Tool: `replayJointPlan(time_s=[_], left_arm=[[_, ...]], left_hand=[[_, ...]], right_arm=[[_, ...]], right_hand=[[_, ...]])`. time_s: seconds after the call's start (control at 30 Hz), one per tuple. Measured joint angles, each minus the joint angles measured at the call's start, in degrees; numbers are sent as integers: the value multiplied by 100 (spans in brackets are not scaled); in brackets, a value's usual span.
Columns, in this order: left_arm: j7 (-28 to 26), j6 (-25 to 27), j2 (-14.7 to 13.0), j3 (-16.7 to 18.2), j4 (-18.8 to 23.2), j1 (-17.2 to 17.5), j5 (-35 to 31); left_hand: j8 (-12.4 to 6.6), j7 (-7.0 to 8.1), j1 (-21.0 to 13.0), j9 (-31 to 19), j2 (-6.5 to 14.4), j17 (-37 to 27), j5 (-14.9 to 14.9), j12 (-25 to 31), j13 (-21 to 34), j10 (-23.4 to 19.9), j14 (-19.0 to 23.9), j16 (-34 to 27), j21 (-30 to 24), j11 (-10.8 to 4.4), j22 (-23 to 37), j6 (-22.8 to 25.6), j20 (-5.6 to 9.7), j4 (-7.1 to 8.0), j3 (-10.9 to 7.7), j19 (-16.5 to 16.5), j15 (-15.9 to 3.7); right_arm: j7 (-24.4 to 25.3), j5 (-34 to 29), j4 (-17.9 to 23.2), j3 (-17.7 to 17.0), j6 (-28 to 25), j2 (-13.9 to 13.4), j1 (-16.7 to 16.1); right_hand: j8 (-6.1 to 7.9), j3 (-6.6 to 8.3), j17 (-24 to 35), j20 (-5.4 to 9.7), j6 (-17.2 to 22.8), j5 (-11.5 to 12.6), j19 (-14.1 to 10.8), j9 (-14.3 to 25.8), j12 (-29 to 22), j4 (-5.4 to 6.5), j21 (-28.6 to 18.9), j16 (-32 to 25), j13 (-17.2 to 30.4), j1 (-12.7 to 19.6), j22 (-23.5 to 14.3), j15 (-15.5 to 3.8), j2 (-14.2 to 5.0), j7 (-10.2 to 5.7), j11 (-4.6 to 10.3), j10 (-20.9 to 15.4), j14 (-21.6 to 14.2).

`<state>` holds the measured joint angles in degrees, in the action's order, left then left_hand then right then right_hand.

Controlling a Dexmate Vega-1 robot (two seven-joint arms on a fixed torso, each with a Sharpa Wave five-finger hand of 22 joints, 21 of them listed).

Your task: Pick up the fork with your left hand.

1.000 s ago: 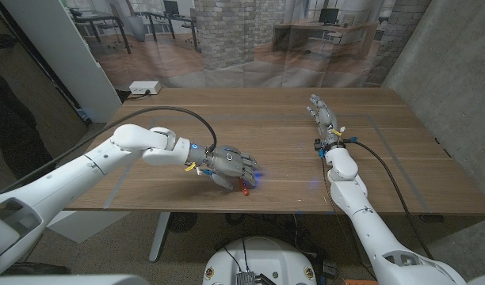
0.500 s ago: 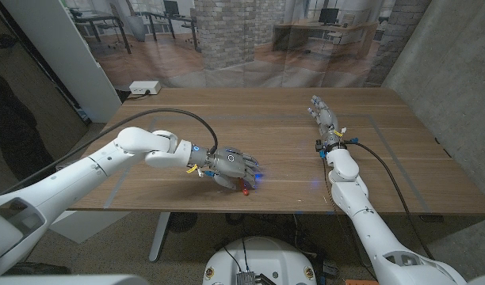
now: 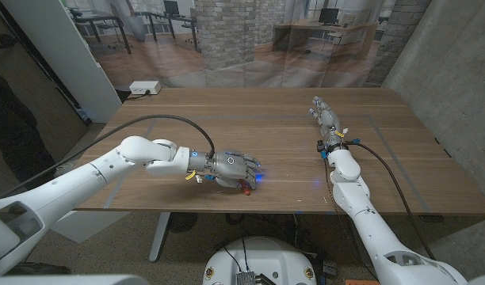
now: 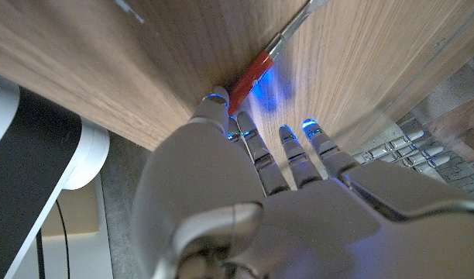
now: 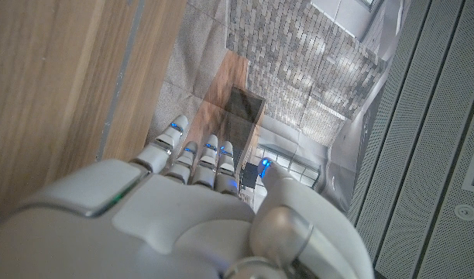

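Left hand [image 3: 229, 167]: lowered over the fork near the table's front edge, fingers stretched forward; whether anything is grasped cannot be told.
Fork [image 4: 258, 70]: lying on the wooden table [image 3: 274, 134], red handle touched by a fingertip [image 4: 214, 102] in the left wrist view.
Progress: the reach looks done; grip and lift are judged outstanding.
Right hand [image 3: 325, 116]: parked well apart, fingers extended, nothing held.

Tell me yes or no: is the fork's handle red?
Yes: in the left wrist view the fork shows a red handle lying on the wooden table just beyond the left hand.
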<state>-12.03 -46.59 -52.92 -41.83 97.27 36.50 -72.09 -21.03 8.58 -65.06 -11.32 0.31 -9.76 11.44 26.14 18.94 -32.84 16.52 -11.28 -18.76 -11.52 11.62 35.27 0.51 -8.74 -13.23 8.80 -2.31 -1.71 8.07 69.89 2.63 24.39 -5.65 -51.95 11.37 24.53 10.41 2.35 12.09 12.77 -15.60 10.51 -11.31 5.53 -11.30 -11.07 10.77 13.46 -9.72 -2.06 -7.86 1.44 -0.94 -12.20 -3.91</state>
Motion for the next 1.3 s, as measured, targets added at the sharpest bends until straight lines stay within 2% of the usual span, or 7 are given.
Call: replayJointPlan(time_s=[0.27, 0.4, 0.47, 0.7, 0.8, 1.0, 1.3], left_arm=[[-284, 148, -52, -182, -47, -40, -96], [-406, 229, -94, -287, -55, -55, -127], [-438, 248, -121, -341, -53, -60, -127], [-541, 323, -154, -449, -90, -83, -127], [-568, 366, -160, -484, -112, -86, -125], [-613, 447, -180, -537, -126, -83, -124], [-638, 607, -205, -576, -116, -67, -130]], left_hand=[[-195, -60, -231, 19, 102, -20, -31, 255, 122, -741, 416, -35, -15, -24, 0, 511, 52, -27, 70, 51, -9], [-287, -57, -395, 54, 255, -111, -31, 465, 189, -1260, 1056, -267, -75, 67, -1, 958, 91, -5, 93, 91, -28], [-346, -130, -498, 66, 350, -200, -36, 551, 189, -1407, 1416, -449, -116, 125, 8, 1238, 98, -5, 94, 145, -45], [-644, -192, -706, 67, 560, -527, -97, 626, 188, -1453, 2278, -1043, -250, 159, 48, 1439, 152, -5, 124, 298, -130], [-691, -192, -758, 66, 614, -653, -94, 626, 187, -1453, 2540, -1238, -318, 159, 60, 1439, 182, 4, 134, 374, -175], [-705, -192, -821, 66, 672, -1003, 53, 626, 187, -1453, 2963, -1615, -701, 159, 234, 1439, 182, -10, 148, 820, -258], [-583, -192, -1009, 72, 632, -1012, 386, 494, 187, -1506, 3191, -1702, -1547, 212, 640, 1438, 199, 113, 304, 1588, -73]], right_arm=[[3, -9, 2, -10, 4, -4, -27], [17, -26, 19, -11, 4, -10, -39], [32, -37, 30, -11, 4, -13, -42], [53, -67, 74, -10, -17, -28, -64], [66, -76, 100, -10, -24, -37, -76], [89, -93, 135, -10, -38, -50, -95], [96, -95, 209, -16, -39, -70, -135]], right_hand=[[0, 0, 0, 0, 0, 0, 0, 0, 0, 0, 33, 0, 0, 0, 0, 0, 0, 0, -9, -9, 0], [0, 0, 0, 0, 0, 0, 0, 0, 0, 0, 33, 0, 0, 0, 0, -22, 0, 0, -9, -9, -21], [0, 0, 0, 0, -1, 0, 0, 0, 0, 0, 33, 0, 0, 0, 0, -31, 0, 0, -9, -9, -30], [0, 0, 0, 0, -1, 0, 0, 0, 0, 0, 33, 0, 0, 0, 0, -10, 0, 0, -9, -9, -51], [0, 17, 0, 0, -1, 0, 0, 0, 0, -17, 33, 0, 0, 0, 0, -10, 0, 0, -9, -9, -51], [0, 23, 0, 0, -1, 45, 0, 0, 0, -22, 33, 0, 0, 0, 0, -10, 0, 0, -9, -9, -50], [0, 23, 0, 0, -1, 45, 0, 0, 0, -22, 33, 0, 0, 0, 0, -10, 0, 0, -8, -9, -50]])
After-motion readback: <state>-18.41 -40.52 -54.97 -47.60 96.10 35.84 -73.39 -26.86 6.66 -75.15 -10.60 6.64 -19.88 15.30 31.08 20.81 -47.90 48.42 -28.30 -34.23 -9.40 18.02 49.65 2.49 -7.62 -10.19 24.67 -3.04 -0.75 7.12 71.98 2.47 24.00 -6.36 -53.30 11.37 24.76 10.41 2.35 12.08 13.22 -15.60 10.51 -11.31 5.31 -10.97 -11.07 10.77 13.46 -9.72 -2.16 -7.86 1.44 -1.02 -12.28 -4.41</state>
